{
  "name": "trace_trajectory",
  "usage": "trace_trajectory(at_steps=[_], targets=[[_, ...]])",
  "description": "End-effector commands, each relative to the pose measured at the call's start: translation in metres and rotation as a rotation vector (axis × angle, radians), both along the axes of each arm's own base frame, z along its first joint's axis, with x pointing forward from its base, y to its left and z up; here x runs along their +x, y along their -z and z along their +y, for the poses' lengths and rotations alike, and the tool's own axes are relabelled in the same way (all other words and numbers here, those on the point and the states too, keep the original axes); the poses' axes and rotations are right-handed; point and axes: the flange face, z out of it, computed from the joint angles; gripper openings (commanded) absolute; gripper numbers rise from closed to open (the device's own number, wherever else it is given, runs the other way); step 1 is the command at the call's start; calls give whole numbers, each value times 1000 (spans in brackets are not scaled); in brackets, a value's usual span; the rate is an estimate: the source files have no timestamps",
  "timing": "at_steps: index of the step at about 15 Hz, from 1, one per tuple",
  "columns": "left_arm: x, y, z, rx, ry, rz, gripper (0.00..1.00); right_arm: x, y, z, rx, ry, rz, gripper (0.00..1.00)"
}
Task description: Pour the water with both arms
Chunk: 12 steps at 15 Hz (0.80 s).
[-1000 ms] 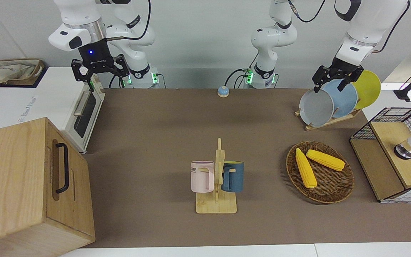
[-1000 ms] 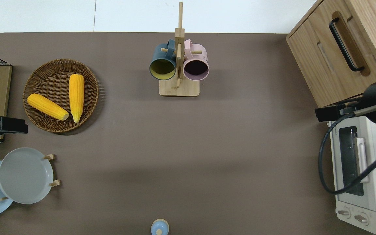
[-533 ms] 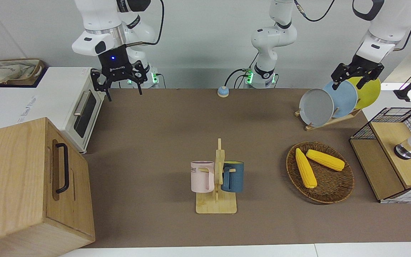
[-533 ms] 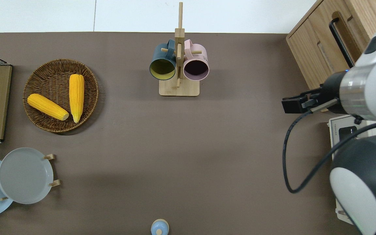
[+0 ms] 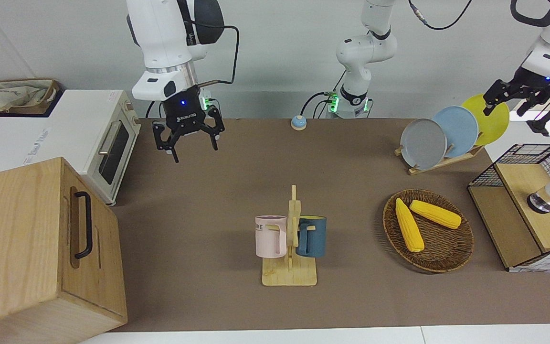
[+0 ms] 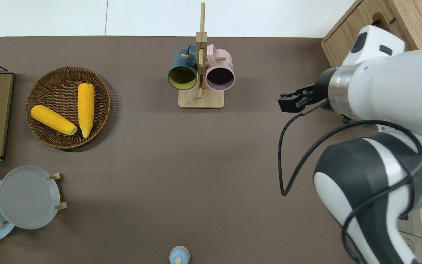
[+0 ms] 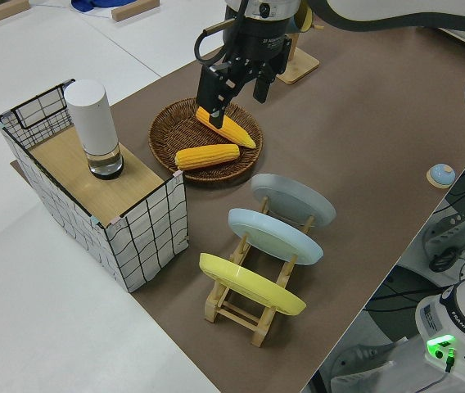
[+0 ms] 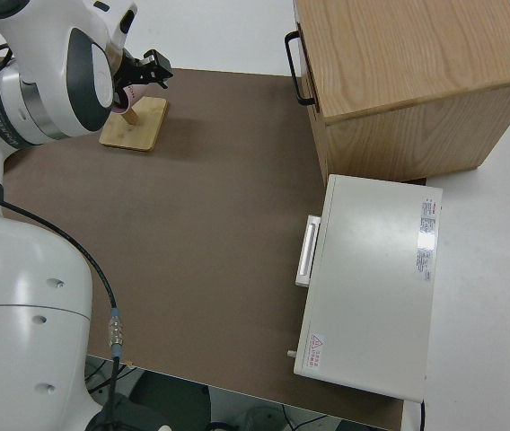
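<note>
Hovering over bare mat, right gripper point(image 5: 189, 141) spread wide, left gripper point(image 5: 512, 99) seemingly open too

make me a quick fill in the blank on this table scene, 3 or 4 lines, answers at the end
1. The wicker basket holds ____ corn cobs.
2. The pink mug and the blue mug hang on a wooden ____.
3. The plate rack holds a grey, a light blue and a ____ plate.
4. The right gripper, fingers open, holds ____.

Missing words: two; mug stand; yellow; nothing
</note>
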Motion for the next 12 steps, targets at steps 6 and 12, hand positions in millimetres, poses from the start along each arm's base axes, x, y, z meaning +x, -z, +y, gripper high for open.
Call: trace_trajectory(at_steps=[6, 12], targets=[[15, 10, 64, 52, 12, -127, 991, 17, 46, 76, -176, -222, -134, 992], [12, 27, 112, 12, -5, -247, 991, 21, 73, 104, -228, -306, -172, 992]])
